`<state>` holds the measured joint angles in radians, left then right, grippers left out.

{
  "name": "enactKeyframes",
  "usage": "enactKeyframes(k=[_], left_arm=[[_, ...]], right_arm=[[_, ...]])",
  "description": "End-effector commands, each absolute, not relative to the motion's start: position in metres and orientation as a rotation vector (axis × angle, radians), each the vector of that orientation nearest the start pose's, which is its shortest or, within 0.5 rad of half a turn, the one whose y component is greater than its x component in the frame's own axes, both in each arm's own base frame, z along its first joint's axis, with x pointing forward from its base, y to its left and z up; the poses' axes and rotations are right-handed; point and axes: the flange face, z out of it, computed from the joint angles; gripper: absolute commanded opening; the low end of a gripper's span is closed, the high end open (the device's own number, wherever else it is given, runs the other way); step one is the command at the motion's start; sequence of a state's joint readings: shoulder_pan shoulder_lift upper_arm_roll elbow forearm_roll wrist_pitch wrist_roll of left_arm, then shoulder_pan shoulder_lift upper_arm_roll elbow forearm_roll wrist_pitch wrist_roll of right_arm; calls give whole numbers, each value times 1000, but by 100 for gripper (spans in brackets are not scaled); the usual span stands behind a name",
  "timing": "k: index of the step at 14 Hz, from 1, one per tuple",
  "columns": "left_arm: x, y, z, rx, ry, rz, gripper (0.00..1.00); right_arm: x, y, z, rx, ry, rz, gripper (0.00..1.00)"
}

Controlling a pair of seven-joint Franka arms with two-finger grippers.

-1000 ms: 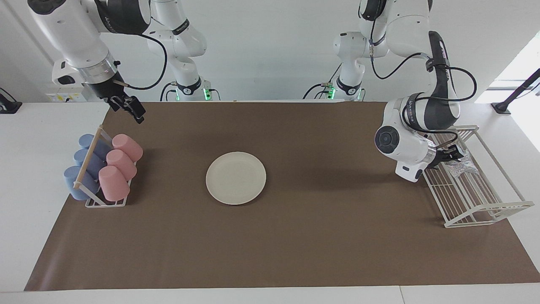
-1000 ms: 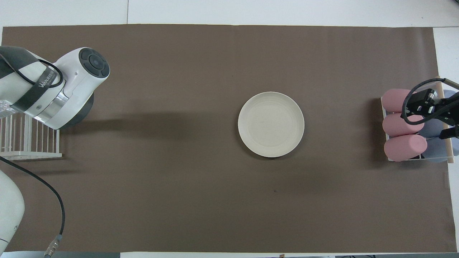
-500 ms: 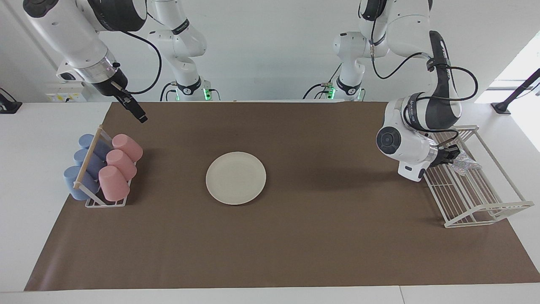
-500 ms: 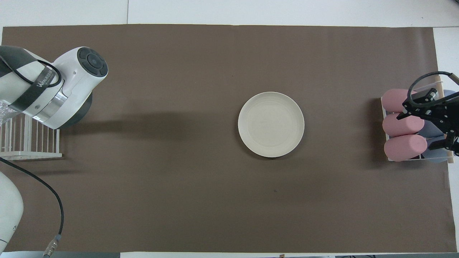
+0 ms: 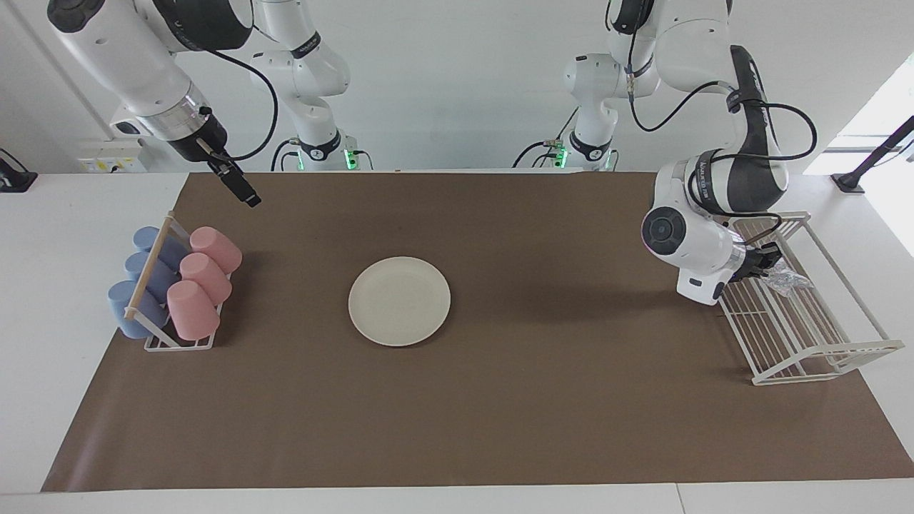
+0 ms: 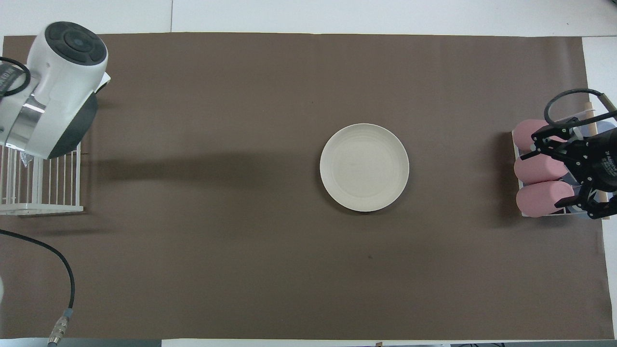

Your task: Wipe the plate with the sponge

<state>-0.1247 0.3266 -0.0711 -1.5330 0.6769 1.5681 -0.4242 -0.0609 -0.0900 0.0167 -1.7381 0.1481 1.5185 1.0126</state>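
Sponge (image 5: 783, 277) sits in the white wire rack (image 5: 821, 335) at the left arm's end of the table, on the rack's half nearer the robots. It presents as a crumpled silvery mesh pad, judged very light, soft and springy, with no risk of breakage; the mesh should give under pressure and could snag on the rack wires as it comes away. The pinched middle is the sensible place to take hold, since the flared ends would fold and slip.

Left gripper (image 5: 767, 260) is down at the rack, fingertips brought together on the edge of the sponge that faces the table's middle. The grip appears made, though whether it has the waist or only a fold of mesh cannot be read. In the overhead view the arm's wrist housing covers the contact entirely.

Plate (image 5: 399, 301) lies flat at the centre of the brown table cover (image 5: 500, 428), well apart from both racks, bare and unobstructed. It is judged stiff, smooth and liable to slide under a sideways wipe, as nothing restrains it.

Right gripper (image 5: 245, 194) hangs in the air over the cup rack (image 5: 171, 335) of pink and blue cups, fingers spread wide and empty. It is slowly moving and turning.

Wiping not yet begun.
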Motion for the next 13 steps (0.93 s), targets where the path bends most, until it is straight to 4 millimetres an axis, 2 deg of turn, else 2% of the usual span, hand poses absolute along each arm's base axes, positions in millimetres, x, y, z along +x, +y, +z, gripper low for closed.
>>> enactKeyframes(k=[1, 2, 4, 5, 6, 7, 8, 9, 10, 11, 13], left_arm=[[631, -70, 512, -2644, -259, 135, 0], [628, -76, 525, -2739, -300, 174, 0], [623, -87, 532, -2929, -382, 266, 0], [616, -89, 550, -3064, -452, 294, 0], [615, -83, 559, -3176, -534, 334, 0], [613, -82, 568, -3274, -597, 378, 0], [612, -76, 564, -3349, -650, 460, 0], [606, -71, 562, -3424, -698, 536, 0], [598, -66, 554, -3499, -754, 614, 0], [590, -65, 548, -3592, -741, 645, 0], [562, -77, 534, -3769, -625, 757, 0]], right_arm=[[503, 9, 598, -2605, 1585, 314, 100], [502, 10, 597, -2607, 1582, 327, 100], [500, 12, 596, -2613, 1580, 339, 100], [501, 12, 597, -2612, 1577, 331, 100], [502, 14, 597, -2604, 1585, 319, 100], [505, 30, 600, -2579, 1625, 285, 100], [506, 43, 602, -2519, 1728, 277, 100], [507, 46, 605, -2467, 1802, 268, 100], [509, 47, 606, -2460, 1802, 253, 100], [508, 49, 604, -2466, 1797, 254, 100], [508, 54, 606, -2463, 1800, 249, 100]])
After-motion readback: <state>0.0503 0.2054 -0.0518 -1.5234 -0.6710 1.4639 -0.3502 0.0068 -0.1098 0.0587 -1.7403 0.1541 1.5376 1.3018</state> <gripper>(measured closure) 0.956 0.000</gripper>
